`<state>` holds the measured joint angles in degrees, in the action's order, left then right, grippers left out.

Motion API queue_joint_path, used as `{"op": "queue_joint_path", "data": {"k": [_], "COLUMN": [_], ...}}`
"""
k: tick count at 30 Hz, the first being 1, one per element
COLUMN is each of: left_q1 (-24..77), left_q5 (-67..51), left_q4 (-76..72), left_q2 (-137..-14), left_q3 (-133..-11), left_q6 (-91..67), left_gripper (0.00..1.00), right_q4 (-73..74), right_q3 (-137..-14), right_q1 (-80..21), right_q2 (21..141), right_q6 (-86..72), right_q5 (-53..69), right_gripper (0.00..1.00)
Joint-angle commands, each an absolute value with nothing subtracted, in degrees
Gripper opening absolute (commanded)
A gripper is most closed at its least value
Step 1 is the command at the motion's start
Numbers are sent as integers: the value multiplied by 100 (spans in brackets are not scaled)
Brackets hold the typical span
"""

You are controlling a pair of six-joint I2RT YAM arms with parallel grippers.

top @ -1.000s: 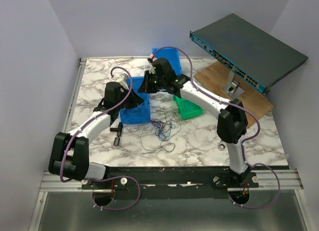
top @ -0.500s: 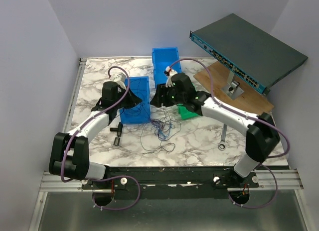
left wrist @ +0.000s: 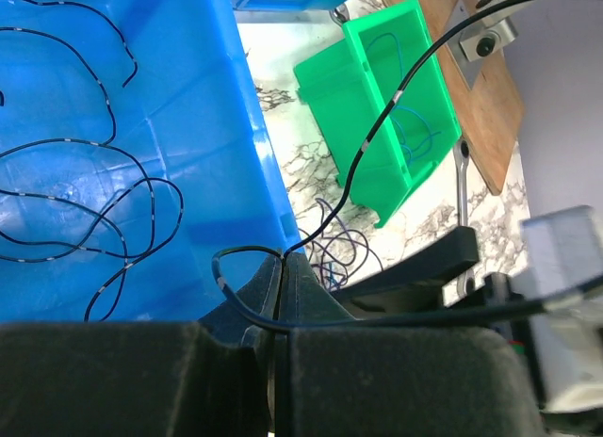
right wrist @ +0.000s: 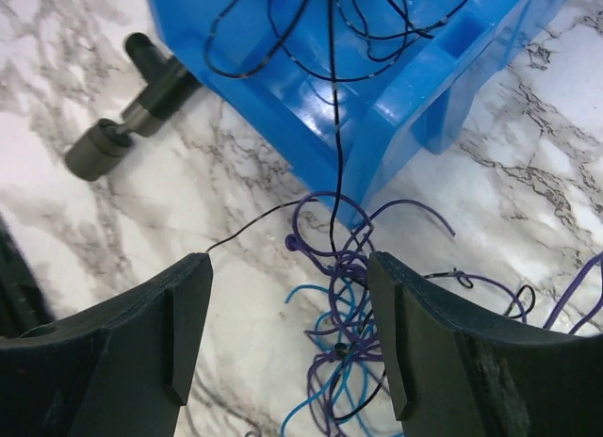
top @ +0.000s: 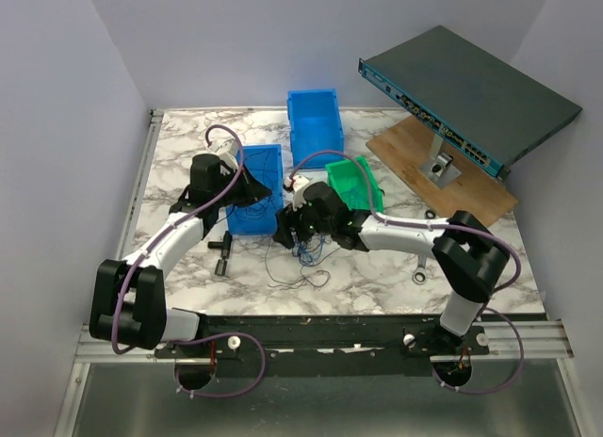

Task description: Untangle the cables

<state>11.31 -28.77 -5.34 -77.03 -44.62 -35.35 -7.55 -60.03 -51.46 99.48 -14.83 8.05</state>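
Right pincer (right wrist: 292, 347): stands wide open, grips nothing, hovers low over the tangle (right wrist: 347, 286) of purple and blue cables. Brackets the knot with both fingers (right wrist: 184, 333); shows no contact.

Tangle: lies on the marble worktop (top: 179, 145) toward the near edge, just in front of the near blue bin (top: 254, 197). Spreads thin loops toward the arm bases.

Black tool (top: 223, 253): lies on the worktop left of the tangle, apart from it, near the front wall of the same bin.

Wrench (top: 420, 266): lies right of the tangle, well apart.

Left pincer (left wrist: 281, 286): stands fully closed, pinches a black cable (left wrist: 377, 126) at the tips, hangs at the rim of the near blue bin.

Black cable: forms a small loop at the pinch, then rises across the left wrist view past the green bin (top: 356, 181). In the right wrist view, drops as a single strand over the bin wall into the tangle. Shows further black loops inside the bin; cannot tell whether one cable or several.

Green bin: sits right of the near blue bin, just behind the right wrist; holds a blue cable (left wrist: 415, 126).

Far blue bin (top: 316, 126): sits behind both, near the back wall.

Wooden board (top: 443, 173): lies at the far right corner.

Network switch (top: 466, 93): stands tilted on a stand above the board.
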Motion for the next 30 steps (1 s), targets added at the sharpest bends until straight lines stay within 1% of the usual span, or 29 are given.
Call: {"op": "queue_joint_path", "data": {"k": [1,4,7,11,13,16,18,19,21,26,30], "left_q1": [1113,1052,850,586,458,312,242,218,173,57,52], "left_q5": [-3048,-2950,-2958,-2835,-2698,-2651,-2509,-2399,-2256,-2065,-1892], "left_q4": [-315,-238,-156,-121,-10,245,472,587,813,1131,1322], "left_q2": [-7422,-7332,-7257,-7237,-7351,-7686,-7932,-8052,-8253,-8528,-8605], "left_q3": [-4635,-4705,-4853,-5056,-5232,-5558,-5813,-5919,-6133,-6411,-6526], "left_q6": [-3420,-3418,-3518,-3586,-3553,-3526,-3452,-3401,-3297,-3235,-3095], "left_gripper": [0,0,0,0,0,0,0,0,0,0,0], "right_q4": [-1284,-1195,-541,-397,-344,-325,-208,-98,262,964,1660], "right_q3": [-5959,-5891,-5884,-5302,-4918,-4275,-3931,-3817,-3636,-3314,-3304], "right_q1": [-5248,-5265,-5265,-5269,-5265,-5269,-5265,-5265,-5269,-5267,-5269], "right_q2": [10374,10507,10482,10254,10022,9417,9005,8798,8393,7276,6403], "right_q6": [-1170,-1323,-1725,-2150,-2417,-2706,-2878,-2946,-3064,-3369,-3720], "right_q5": [36,-670,-1416,-1413,-1381,-1156,-1048,-1087,-1224,-1624,-2332], "right_gripper": [74,71,58,48,47,46,40,39,32,31,23]}}
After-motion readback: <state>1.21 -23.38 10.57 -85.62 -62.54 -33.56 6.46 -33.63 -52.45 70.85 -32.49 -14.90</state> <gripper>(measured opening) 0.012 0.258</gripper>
